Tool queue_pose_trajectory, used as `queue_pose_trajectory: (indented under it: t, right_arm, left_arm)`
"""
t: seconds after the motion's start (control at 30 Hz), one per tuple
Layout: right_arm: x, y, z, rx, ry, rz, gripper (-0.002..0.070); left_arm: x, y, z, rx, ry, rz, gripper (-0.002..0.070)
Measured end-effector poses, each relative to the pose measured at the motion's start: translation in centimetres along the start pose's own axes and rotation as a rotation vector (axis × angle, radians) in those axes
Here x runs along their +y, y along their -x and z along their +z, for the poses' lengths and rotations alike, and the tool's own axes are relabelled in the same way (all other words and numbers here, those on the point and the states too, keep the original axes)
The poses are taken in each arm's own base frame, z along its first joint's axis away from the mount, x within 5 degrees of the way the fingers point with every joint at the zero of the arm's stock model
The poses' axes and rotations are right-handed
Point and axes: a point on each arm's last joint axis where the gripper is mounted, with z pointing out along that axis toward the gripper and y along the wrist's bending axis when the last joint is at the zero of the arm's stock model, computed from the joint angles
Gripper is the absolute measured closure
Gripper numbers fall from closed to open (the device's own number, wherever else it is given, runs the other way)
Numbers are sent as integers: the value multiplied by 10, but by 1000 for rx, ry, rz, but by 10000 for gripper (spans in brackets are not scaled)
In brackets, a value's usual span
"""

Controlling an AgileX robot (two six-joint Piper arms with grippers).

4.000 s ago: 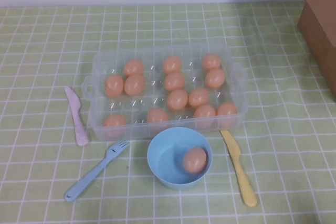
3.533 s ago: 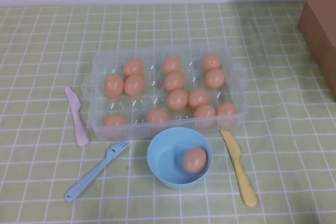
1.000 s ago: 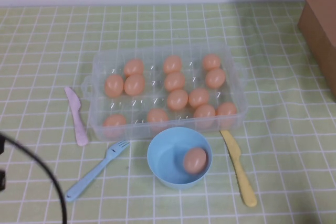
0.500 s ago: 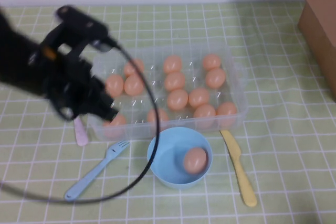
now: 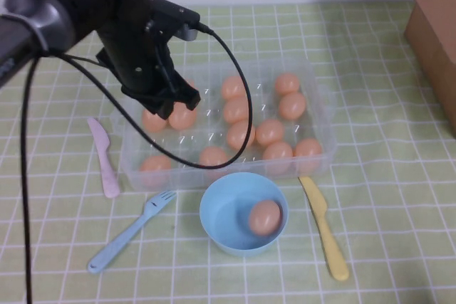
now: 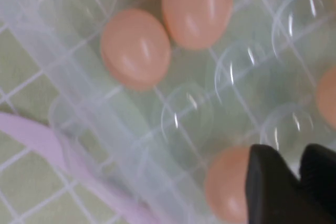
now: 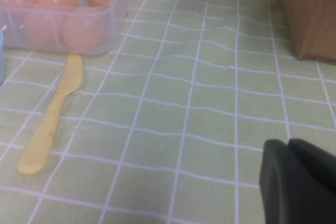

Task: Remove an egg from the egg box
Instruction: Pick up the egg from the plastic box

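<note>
The egg box [image 5: 317, 115] sits mid-table, eggs in its cups; the left gripper [image 6: 294, 174] hovers over its left end, fingers nearly together (holding nothing). The right gripper [image 7: 294, 153], fingers pressed together, hangs beside the cardboard box [image 7: 304, 14].

Yellow knife [image 7: 51, 121] beside egg box [image 7: 68, 14]

Blue bowl [image 5: 242, 211], fork [image 5: 132, 231], two knives [image 5: 324, 228]
</note>
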Motion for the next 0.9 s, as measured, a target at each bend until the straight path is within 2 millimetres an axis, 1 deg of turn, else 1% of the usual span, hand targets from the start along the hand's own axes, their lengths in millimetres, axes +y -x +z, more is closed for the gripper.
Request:
queue_pose_trajectory:
  t: [0.03,0.07,0.17,0.2,0.27,0.37,0.5,0.9]
  right_arm:
    - [0,0,0,0,0,0,696]
    - [0,0,0,0,0,0,696]
    - [0,0,0,0,0,0,696]
    - [0,0,0,0,0,0,696]
    - [0,0,0,0,0,0,696]
    - [0,0,0,0,0,0,696]
    - [0,0,0,0,0,0,696]
    - [0,0,0,0,0,0,696]
  left_arm:
    - [0,3,6,-1,0,-10,549]
    - [1,7,10,-16,2,-22,491]
    - [0,14,19,-54,-2,-42,347]
    - [0,16,21,-69,-3,-43,309]
    - [0,18,26,-84,-3,-44,269]
    - [0,21,32,-93,-4,-44,245]
    - [0,21,38,-86,-5,-44,237]
    - [0,23,38,-110,-6,-38,237]
